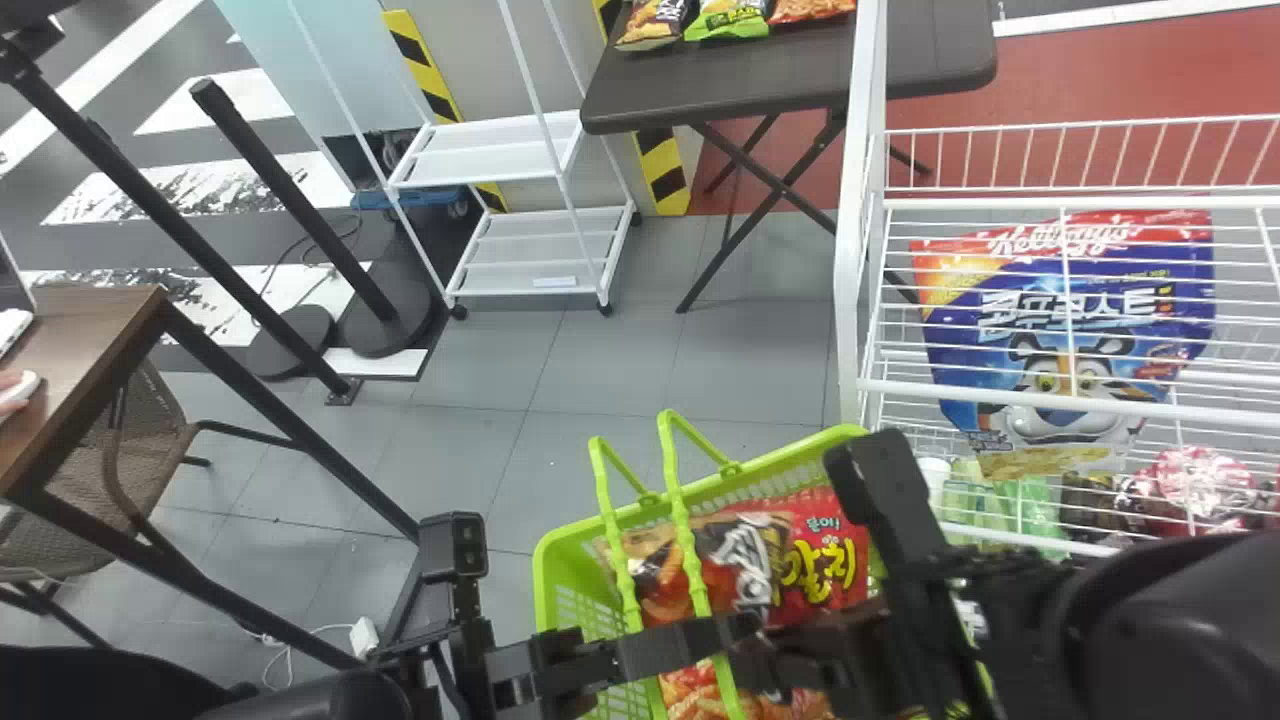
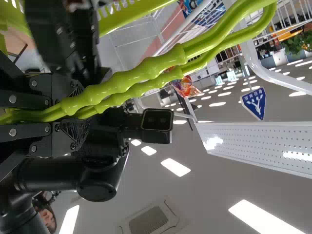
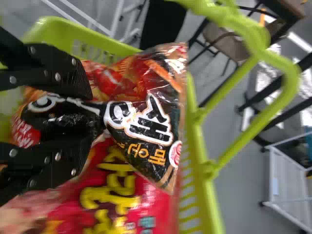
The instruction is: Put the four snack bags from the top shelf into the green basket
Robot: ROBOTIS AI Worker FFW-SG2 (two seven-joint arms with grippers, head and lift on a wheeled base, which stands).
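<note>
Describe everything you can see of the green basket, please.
The green basket looks plastic, with a smooth rim, slotted walls and two raised, knobbly handles, both gripped by the left gripper. It is beside the white wire rack. Red snack bags lie inside. Whether anything supports it underneath is hidden.

The near end of the green plastic basket [image 1: 545,570] is cut off by the head view's bottom edge. The right hand [image 1: 810,652] hides part of a black-and-orange snack bag [image 3: 146,122]. Snack bags [image 1: 728,20] on the far brown folding desk [image 1: 700,85] are cropped.
</note>
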